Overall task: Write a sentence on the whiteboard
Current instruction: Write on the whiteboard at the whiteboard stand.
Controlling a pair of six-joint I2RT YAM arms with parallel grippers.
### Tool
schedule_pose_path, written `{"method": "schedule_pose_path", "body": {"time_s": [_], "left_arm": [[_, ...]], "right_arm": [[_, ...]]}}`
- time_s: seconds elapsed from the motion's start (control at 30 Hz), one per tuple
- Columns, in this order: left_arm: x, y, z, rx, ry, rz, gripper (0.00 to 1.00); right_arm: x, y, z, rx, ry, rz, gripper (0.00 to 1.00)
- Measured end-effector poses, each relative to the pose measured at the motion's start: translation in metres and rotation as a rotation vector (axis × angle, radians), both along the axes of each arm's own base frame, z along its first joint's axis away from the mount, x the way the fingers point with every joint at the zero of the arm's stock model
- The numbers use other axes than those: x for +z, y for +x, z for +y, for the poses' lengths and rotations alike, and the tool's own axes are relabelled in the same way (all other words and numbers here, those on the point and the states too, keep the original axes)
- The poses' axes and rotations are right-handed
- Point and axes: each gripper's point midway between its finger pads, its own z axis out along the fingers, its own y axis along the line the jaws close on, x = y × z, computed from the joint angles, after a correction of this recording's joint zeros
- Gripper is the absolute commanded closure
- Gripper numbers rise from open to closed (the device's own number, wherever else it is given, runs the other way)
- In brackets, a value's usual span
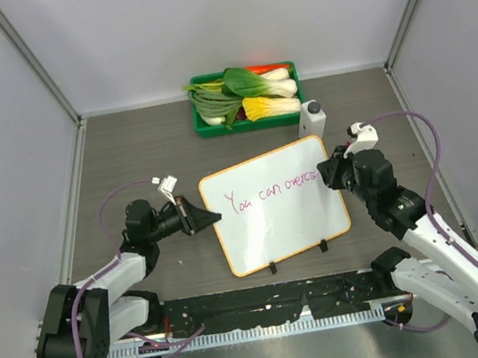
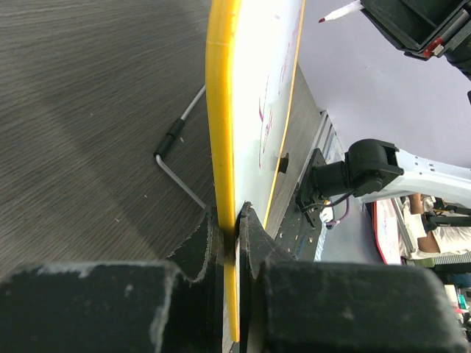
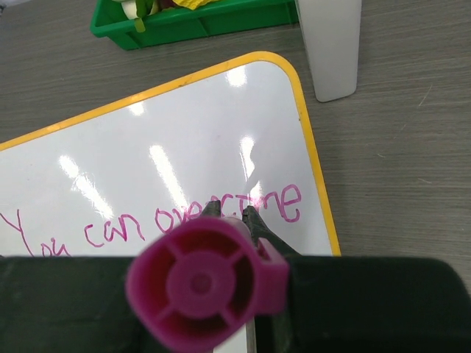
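Observation:
The whiteboard [image 1: 278, 227], white with an orange rim, stands tilted at mid-table. My left gripper [image 1: 213, 219] is shut on its left edge; the left wrist view shows the rim [image 2: 221, 110] pinched between the gripper's [image 2: 235, 220] two black fingers. The sentence [image 1: 273, 194] in pink reads "You can overcome" across the upper part of the board [image 3: 147, 147]. My right gripper [image 3: 232, 213] is shut on a pink marker [image 3: 206, 287], whose back end fills the right wrist view, and it hovers over the last letters of the sentence [image 3: 276, 202]. The marker tip [image 2: 338, 12] points at the board.
A green tray [image 1: 205, 130] of vegetables stands at the back. A white upright container [image 1: 312, 118] is just off the board's far right corner. Two black feet [image 1: 272, 267] hold the board's near edge, and a wire leg [image 2: 180, 140] props it from behind.

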Motion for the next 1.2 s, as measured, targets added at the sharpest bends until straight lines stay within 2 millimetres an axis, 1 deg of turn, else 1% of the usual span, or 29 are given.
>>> {"method": "schedule_pose_path", "body": {"time_s": [0.2, 0.77, 1.2], "left_arm": [[0.0, 0.0, 0.0, -0.002, 0.0, 0.002, 1.0], [0.0, 0.001, -0.001, -0.004, -0.001, 0.002, 1.0], [0.0, 0.001, -0.001, -0.005, -0.001, 0.002, 1.0]], "right_arm": [[0.001, 0.003, 0.005, 0.025, 0.007, -0.021, 0.99], [0.001, -0.004, 0.013, 0.081, 0.029, -0.03, 0.99], [0.005, -0.006, 0.015, 0.094, 0.035, -0.043, 0.99]]}}
